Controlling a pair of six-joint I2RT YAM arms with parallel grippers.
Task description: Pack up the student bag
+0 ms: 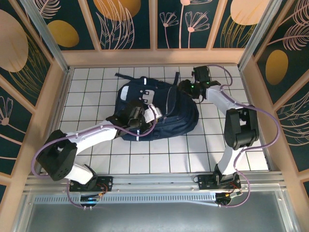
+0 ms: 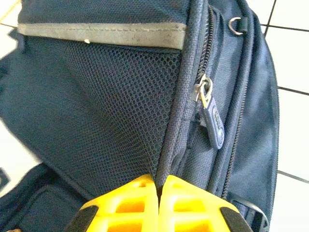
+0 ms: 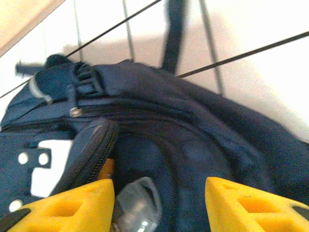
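We see the student bag dark navy with pale grey stripes, the table white with dark grid lines, walls teal.

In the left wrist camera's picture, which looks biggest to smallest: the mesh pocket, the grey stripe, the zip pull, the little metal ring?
On the student bag, as it looks in that view:
1. mesh pocket
2. grey stripe
3. zip pull
4. metal ring, clearly the smallest

student bag blurred, clear object indistinct
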